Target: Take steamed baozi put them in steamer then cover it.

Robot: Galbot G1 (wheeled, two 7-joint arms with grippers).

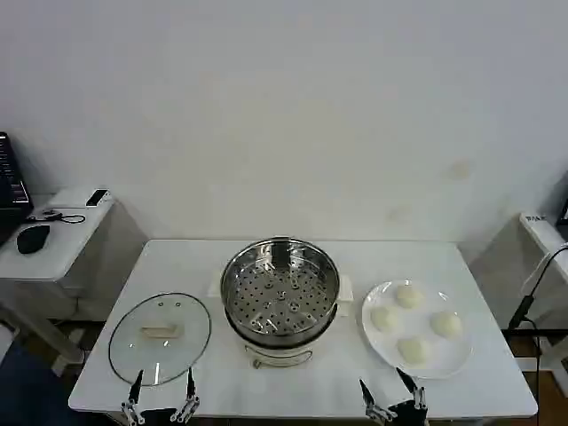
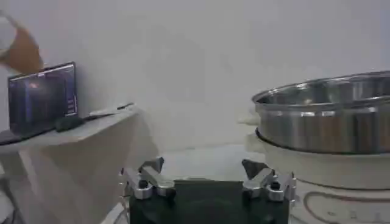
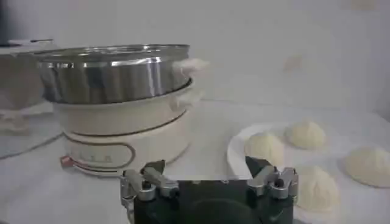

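- Now, both of my arms wait at the lower edge of the head view: my left gripper [image 1: 161,384] sits at lower left, just in front of the cover [image 1: 160,338], and my right gripper [image 1: 387,387] sits at lower right, by the near rim of the plate [image 1: 374,338]. Both have their jaws spread and hold nothing.
- On that white plate at centre right lie the four steamed baozi [image 1: 414,323], apart from one another in a loose ring.
- They look soft and light, with smooth skins that would dent, so I judge a gentle pinch across a bun's widest part, low on its sides, is the way to take one.
- At the centre of the frame stands the steamer [image 1: 280,291], uncovered, its perforated tray bare; no bun is in it yet.
- Left of it the glass cover lies flat on the table [image 1: 293,395]. It looks stiff, slick and breakable, so I would take it by its pale handle in the middle, never the rim.
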